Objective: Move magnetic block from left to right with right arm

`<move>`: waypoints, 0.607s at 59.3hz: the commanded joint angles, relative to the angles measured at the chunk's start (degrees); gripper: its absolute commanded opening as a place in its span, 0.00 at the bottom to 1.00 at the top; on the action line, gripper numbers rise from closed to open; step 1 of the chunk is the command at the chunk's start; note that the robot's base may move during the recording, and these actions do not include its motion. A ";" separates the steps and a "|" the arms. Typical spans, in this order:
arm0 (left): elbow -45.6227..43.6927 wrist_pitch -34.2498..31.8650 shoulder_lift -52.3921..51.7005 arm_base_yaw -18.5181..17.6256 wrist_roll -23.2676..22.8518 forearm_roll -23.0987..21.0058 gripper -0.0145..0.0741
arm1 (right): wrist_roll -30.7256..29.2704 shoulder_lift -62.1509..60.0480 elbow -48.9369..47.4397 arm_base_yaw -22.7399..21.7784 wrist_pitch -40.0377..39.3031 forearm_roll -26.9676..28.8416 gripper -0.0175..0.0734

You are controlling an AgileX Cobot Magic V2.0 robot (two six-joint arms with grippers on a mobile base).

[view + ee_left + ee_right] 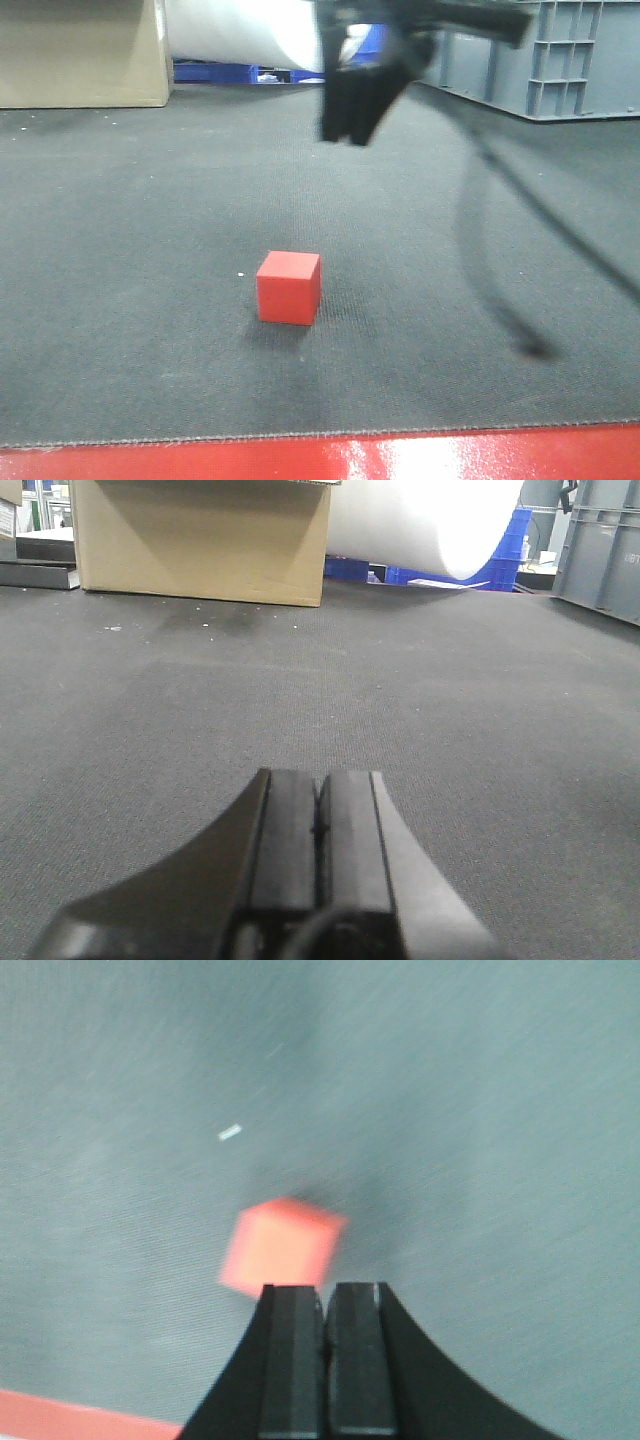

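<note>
The red magnetic block sits alone on the dark grey mat, resting flat on one face and touching nothing else. In the front view the right gripper hangs in the air above the mat, higher and farther back than the block and a little to its right in the picture, well clear of it. Its fingers appear pressed together and hold nothing, though the picture is blurred there.

The right wrist view looks down past the right gripper: the two black fingers lie side by side with only a thin seam between them, and the block shows just beyond their tips, slightly left of the seam and blurred. A small white speck lies on the mat farther off.

In the left wrist view the left gripper is likewise closed on nothing, held level well above bare mat. Behind it stand a cardboard box, a white roll and a grey crate.
</note>
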 commanded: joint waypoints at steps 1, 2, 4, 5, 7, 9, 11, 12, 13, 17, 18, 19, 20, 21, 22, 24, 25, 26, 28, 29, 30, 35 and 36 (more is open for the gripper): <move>0.54 -5.05 -0.37 -0.16 -0.25 0.00 0.03 | -6.26 -7.35 4.12 -2.33 -7.73 -0.89 0.25; 0.54 -5.05 -0.37 -0.16 -0.25 0.00 0.03 | -7.61 -8.51 5.63 -2.94 -8.71 -0.89 0.25; 0.54 -5.05 -0.37 -0.16 -0.25 0.00 0.03 | -9.28 -9.72 7.14 -3.57 -11.26 -0.89 0.25; 0.54 -5.05 -0.37 -0.16 -0.25 0.00 0.03 | -10.38 -10.97 8.69 -4.25 -12.84 -0.89 0.25; 0.54 -5.05 -0.37 -0.16 -0.25 0.00 0.03 | -11.69 -13.07 10.77 -5.45 -15.00 -0.89 0.25; 0.54 -5.05 -0.37 -0.16 -0.25 0.00 0.03 | -13.23 -15.30 13.37 -6.77 -17.85 -0.89 0.25; 0.54 -5.05 -0.37 -0.16 -0.25 0.00 0.03 | -14.65 -17.50 15.97 -8.20 -20.68 -0.89 0.25; 0.54 -5.05 -0.37 -0.16 -0.25 0.00 0.03 | -15.20 -18.38 16.99 -8.80 -21.82 -0.89 0.25; 0.54 -5.05 -0.37 -0.16 -0.25 0.00 0.03 | -15.75 -19.27 18.52 -9.41 -22.97 -0.89 0.25; 0.54 -5.05 -0.37 -0.16 -0.25 0.00 0.03 | -18.77 -23.60 23.46 -12.71 -28.73 -0.84 0.25; 0.54 -5.05 -0.37 -0.16 -0.25 0.00 0.03 | -19.45 -24.46 24.42 -13.41 -29.87 -0.84 0.25; 0.54 -5.05 -0.37 -0.16 -0.25 0.00 0.03 | -20.53 -25.31 25.35 -14.11 -30.95 -0.84 0.25; 0.54 -5.05 -0.37 -0.16 -0.25 0.00 0.03 | -21.26 -26.54 26.72 -15.19 -32.54 -0.84 0.25; 0.54 -5.05 -0.37 -0.16 -0.25 0.00 0.03 | -22.43 -27.34 27.61 -15.91 -33.62 -0.78 0.25; 0.54 -5.05 -0.37 -0.16 -0.25 0.00 0.03 | -23.19 -28.14 28.50 -16.64 -35.20 -0.64 0.25; 0.54 -5.05 -0.37 -0.16 -0.25 0.00 0.03 | -25.34 -30.13 30.65 -18.60 -37.84 -0.20 0.25; 0.54 -5.05 -0.37 -0.16 -0.25 0.00 0.03 | -26.24 -30.91 31.47 -19.39 -38.88 0.02 0.25; 0.54 -5.05 -0.37 -0.16 -0.25 0.00 0.03 | -27.53 -32.05 32.69 -20.59 -40.45 0.36 0.25; 0.54 -5.05 -0.37 -0.16 -0.25 0.00 0.03 | -29.21 -33.52 34.29 -22.58 -42.43 0.77 0.25; 0.54 -5.05 -0.37 -0.16 -0.25 0.00 0.03 | -30.41 -34.61 35.42 -23.35 -43.82 1.05 0.25; 0.54 -5.05 -0.37 -0.16 -0.25 0.00 0.03 | -31.17 -35.31 36.15 -24.45 -44.72 1.16 0.25; 0.54 -5.05 -0.37 -0.16 -0.25 0.00 0.03 | -34.45 -39.23 40.28 -28.01 -49.36 1.46 0.25; 0.54 -5.05 -0.37 -0.16 -0.25 0.00 0.03 | -35.00 -40.15 41.20 -28.83 -50.47 1.46 0.25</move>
